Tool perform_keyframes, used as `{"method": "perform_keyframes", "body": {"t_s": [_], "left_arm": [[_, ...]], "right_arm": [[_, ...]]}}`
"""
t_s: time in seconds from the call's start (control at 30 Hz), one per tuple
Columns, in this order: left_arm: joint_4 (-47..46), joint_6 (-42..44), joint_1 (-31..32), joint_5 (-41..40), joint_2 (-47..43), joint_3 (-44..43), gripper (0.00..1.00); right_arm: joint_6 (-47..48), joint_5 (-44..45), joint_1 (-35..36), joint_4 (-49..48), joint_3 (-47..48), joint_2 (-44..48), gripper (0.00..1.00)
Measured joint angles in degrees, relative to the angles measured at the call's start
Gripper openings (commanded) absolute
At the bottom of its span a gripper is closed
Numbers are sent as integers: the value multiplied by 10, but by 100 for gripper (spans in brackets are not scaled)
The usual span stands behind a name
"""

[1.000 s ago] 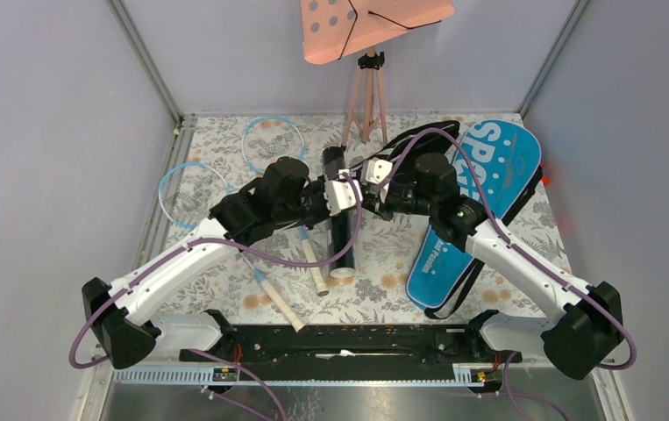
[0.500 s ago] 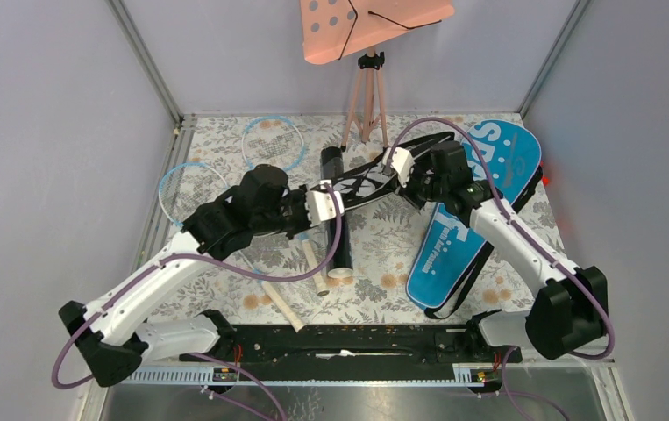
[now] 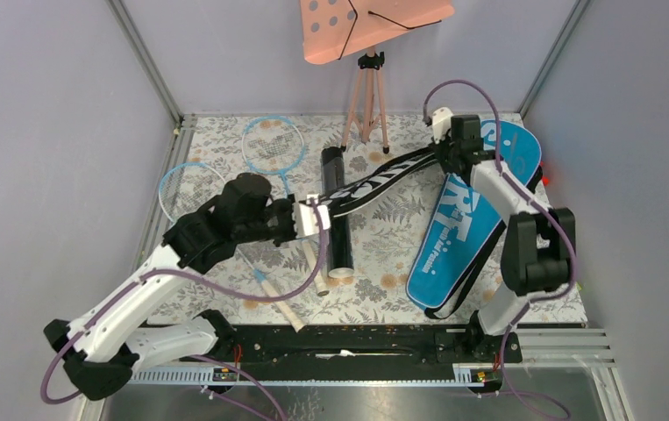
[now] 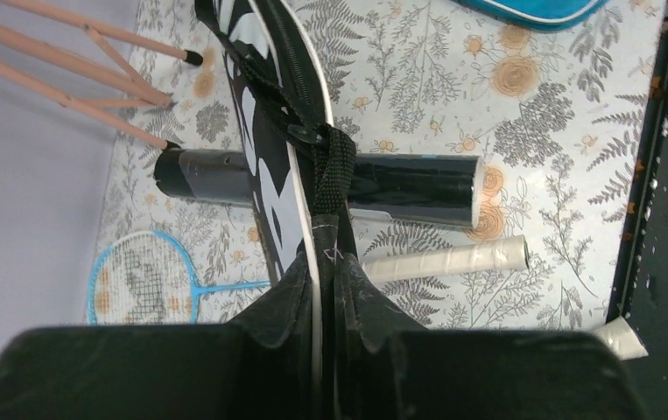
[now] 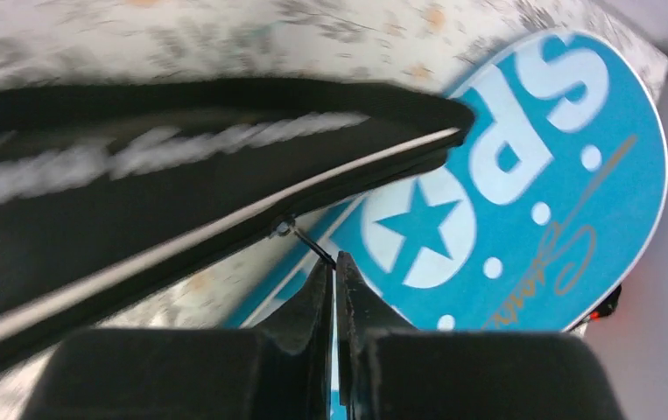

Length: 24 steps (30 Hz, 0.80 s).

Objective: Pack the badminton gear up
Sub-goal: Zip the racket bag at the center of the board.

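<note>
Black bag (image 3: 376,178) stretched between both arms, passing over black tube (image 3: 340,241), which lies on floral table (image 3: 383,289). Left gripper (image 3: 316,217) pinches bag's narrow end by strap, fingers pressed tight on edge. Right gripper (image 3: 443,147) at bag's far end, fingers closed on thin zip pull (image 5: 305,244) (bag blurred in that wrist view). Blue bag (image 3: 462,237) flat on table at right, beneath right arm. Two blue-hooped rackets (image 3: 274,145) lie left of tube, white grip (image 4: 453,256) just beside it.

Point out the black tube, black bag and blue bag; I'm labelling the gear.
black tube (image 3: 341,241): top view, mid-body.
black bag (image 3: 379,178): top view, lettered side.
blue bag (image 5: 418,223): right wrist view, white star print.
</note>
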<state>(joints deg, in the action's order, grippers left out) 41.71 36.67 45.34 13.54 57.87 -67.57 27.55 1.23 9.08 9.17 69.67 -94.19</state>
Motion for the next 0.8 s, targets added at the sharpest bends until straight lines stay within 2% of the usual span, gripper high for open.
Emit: {"method": "perform_keyframes", "body": {"t_s": [0.2,0.4,0.5,0.63,0.7,0.8], "left_arm": [[85,80,-5,45,-108,35,0],[144,100,-14,75,-121,18,0],[149,100,-19,86,-92,5,0],[144,103,-20,90,-61,-2,0],[143,111,-21,90,-57,-2,0],[144,132,-21,87,-61,-2,0]], "right_arm": [[-47,81,-92,4,145,-148,0],[-92,86,-178,72,329,-289,0],[-87,51,-190,76,297,-287,0],[-55,-50,-181,54,165,-224,4],[-39,-110,-176,57,106,-175,12],[-32,-205,-170,67,57,-89,34]]}}
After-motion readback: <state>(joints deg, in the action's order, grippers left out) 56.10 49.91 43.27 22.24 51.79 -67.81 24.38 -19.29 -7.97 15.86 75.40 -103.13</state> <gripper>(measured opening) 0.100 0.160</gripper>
